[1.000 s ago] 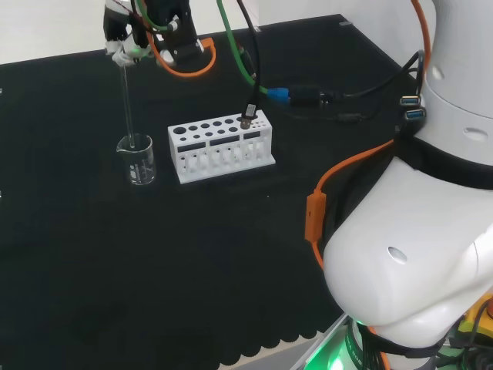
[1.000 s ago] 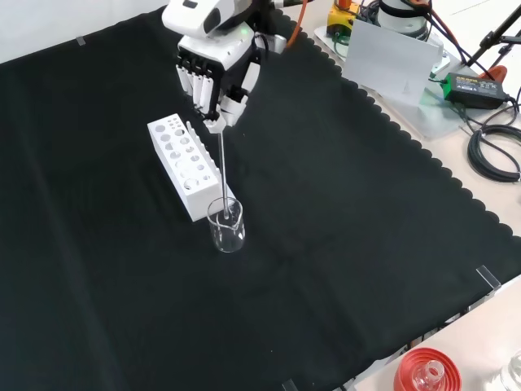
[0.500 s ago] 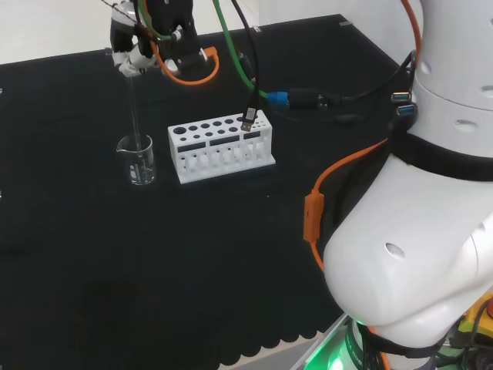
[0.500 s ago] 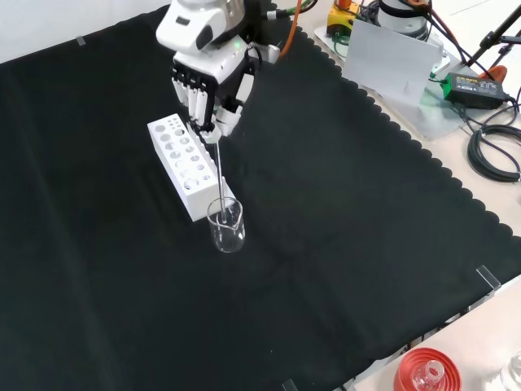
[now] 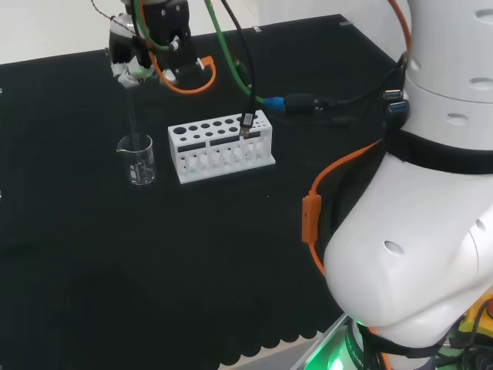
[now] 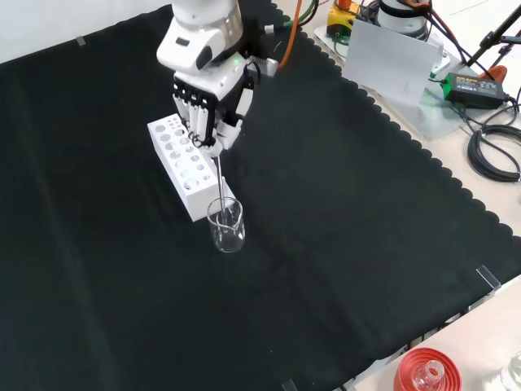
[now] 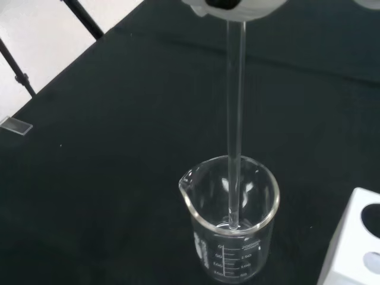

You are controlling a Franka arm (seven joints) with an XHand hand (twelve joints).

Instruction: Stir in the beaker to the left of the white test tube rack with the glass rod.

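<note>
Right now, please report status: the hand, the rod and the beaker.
Hand shut on glass rod. Rod's lower end inside beaker, near the bottom. White rack close beside the beaker; nothing in the way.

I'm working in a lab: a white test tube rack (image 6: pixel 184 164) on black cloth (image 6: pixel 342 244), a graduated glass beaker (image 6: pixel 226 226) beside it.
</note>
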